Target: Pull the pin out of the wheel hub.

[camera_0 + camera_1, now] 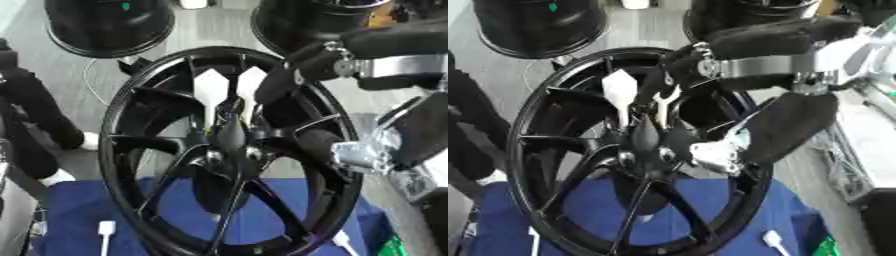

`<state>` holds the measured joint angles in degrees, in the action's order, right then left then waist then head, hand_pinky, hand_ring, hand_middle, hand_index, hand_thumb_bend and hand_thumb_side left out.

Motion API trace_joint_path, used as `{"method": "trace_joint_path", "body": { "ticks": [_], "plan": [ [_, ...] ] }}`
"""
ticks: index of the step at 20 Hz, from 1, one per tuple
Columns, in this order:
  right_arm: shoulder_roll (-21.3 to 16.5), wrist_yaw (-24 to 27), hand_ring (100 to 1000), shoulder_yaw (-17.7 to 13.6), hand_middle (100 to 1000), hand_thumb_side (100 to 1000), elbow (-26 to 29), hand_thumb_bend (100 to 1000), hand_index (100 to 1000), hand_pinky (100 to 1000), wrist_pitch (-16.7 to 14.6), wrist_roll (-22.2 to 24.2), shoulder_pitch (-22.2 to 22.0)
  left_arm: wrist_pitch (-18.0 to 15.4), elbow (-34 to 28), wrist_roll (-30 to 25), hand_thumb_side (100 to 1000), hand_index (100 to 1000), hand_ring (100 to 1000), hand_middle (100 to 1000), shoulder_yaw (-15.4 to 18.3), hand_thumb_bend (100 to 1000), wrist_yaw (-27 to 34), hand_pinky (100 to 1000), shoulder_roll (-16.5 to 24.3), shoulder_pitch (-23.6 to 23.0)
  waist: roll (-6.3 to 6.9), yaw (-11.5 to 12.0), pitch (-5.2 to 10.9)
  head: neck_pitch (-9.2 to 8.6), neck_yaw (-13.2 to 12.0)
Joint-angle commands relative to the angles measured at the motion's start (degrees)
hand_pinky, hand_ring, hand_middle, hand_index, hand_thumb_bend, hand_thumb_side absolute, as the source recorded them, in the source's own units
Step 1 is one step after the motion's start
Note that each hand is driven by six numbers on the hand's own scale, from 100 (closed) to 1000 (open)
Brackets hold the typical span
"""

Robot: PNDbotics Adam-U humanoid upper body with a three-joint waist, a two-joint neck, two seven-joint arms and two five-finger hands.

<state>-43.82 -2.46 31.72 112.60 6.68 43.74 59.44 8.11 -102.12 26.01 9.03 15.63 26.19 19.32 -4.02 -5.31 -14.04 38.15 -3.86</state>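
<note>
Pin upright above wheel hub

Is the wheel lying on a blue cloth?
No. The black wheel sits on a black stand above the blue cloth, which shows through the spokes, while the right hand reaches in near the hub.
</note>
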Motion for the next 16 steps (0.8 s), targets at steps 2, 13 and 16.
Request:
{"method": "trace_joint_path", "body": {
  "ticks": [2, 13, 16],
  "plan": [
    [3.3, -5.5, 882, -2.2, 893, 605, -6.0, 100, 920, 873, -1.4, -1.1, 1.0, -0.2, -1.2, 0.6, 695, 703, 669, 631, 0.9, 232, 0.3, 549, 0.8, 0.9, 0.46, 0.0, 1.49, 0.22, 0.7],
    [8.8, -12.4, 849, -4.2, 863, 448, -19.0, 112, 880, 858, -7.8, -3.2, 2.9, -0.3, -1.0, 0.9, 692, 703, 670, 631, 1.2, 237, 0.3, 551, 0.5, 0.9, 0.62, 0.0, 1.8, 1.05, 2.0],
    [10.2, -14.4, 850, -4.5, 860, 416, -20.7, 138, 878, 859, -8.4, -2.8, 2.9, -0.5, -1.1, 1.6, 687, 703, 670, 631, 2.0, 242, 0.2, 553, 0.3, 1.0, 0.62, 0.2, 1.96, 1.14, 2.3]
  ]
}}
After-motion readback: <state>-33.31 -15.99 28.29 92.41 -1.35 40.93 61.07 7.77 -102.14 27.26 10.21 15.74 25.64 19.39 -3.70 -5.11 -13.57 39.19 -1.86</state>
